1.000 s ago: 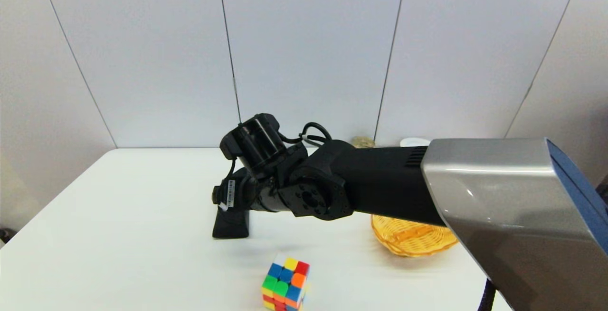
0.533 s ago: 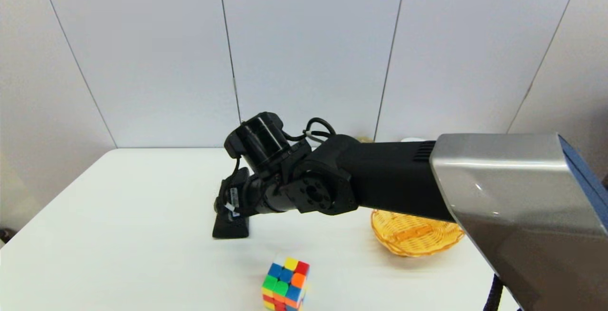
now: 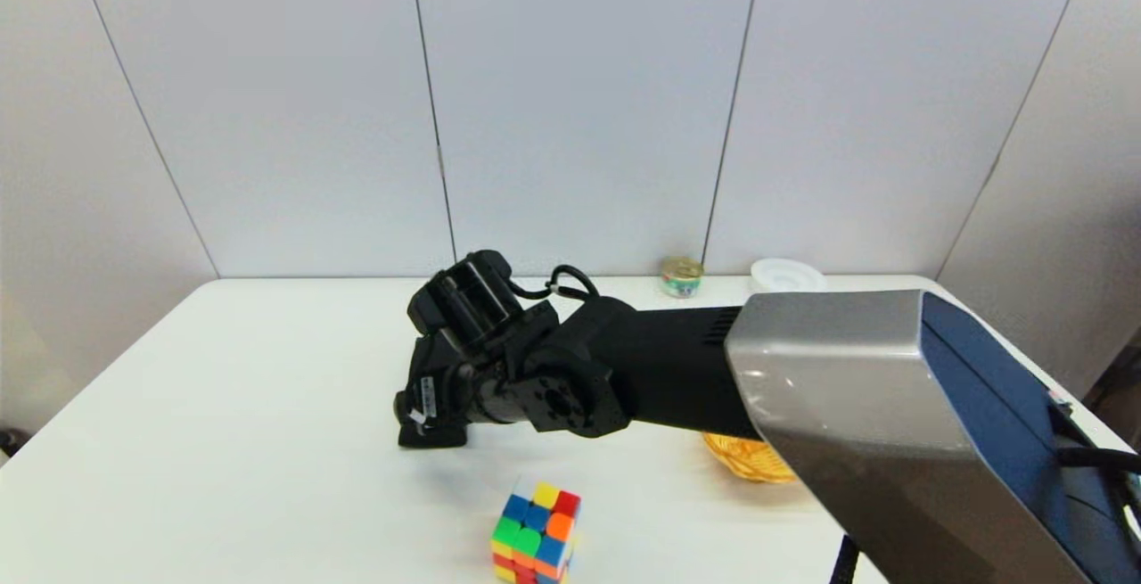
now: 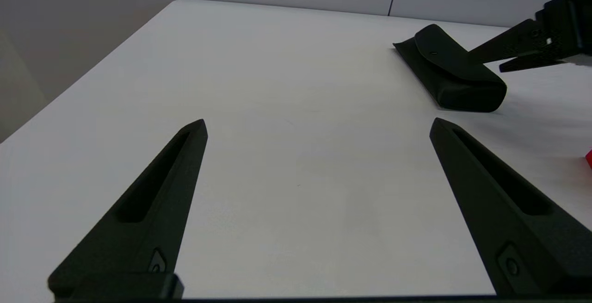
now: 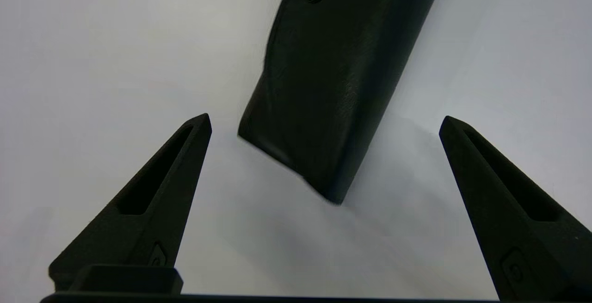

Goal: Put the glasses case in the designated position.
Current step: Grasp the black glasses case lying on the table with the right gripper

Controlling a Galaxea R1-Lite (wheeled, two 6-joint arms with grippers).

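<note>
Your right gripper (image 5: pixel 323 122) hangs over the middle of the white table (image 3: pixel 223 406) with its jaws wide apart, and the near end of the glasses case (image 5: pixel 333 85) lies on the tabletop between its fingers, touching neither. Your left gripper (image 4: pixel 319 127) is low over the table's left part, jaws apart, nothing between them. The yellow wicker basket (image 3: pixel 749 459) towards the right edge is mostly hidden; you cannot tell its contents.
</note>
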